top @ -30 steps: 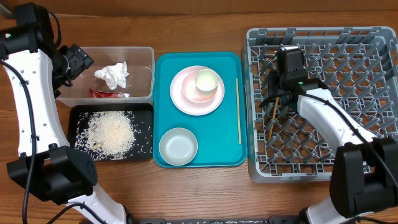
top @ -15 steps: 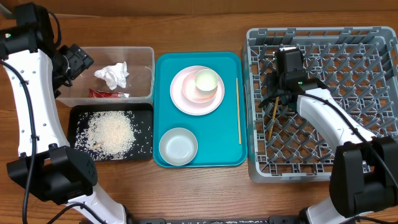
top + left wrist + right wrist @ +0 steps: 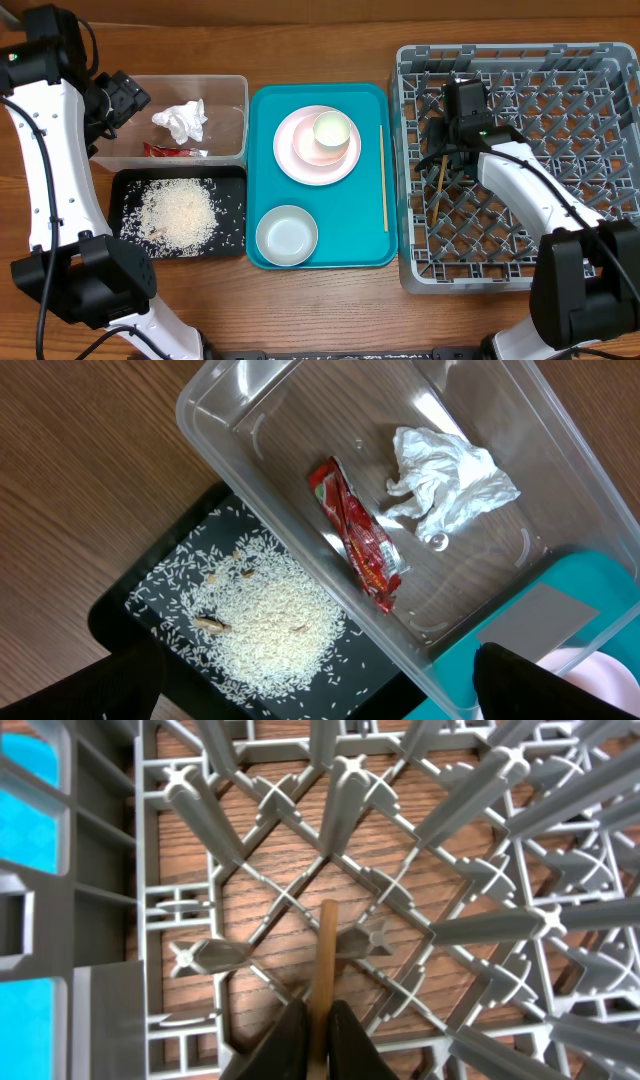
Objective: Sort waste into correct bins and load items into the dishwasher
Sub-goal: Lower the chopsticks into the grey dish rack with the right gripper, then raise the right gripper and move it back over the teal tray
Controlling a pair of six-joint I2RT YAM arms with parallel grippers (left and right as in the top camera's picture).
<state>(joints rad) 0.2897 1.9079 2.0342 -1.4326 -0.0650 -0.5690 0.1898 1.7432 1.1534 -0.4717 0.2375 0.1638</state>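
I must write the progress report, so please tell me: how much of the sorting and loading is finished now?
Done: the tissue and wrapper lie in the clear tub, the rice in the black tray. In hand: the right gripper holds one chopstick inside the rack. Left: the second chopstick, plates, cup and bowl sit on the teal tray.
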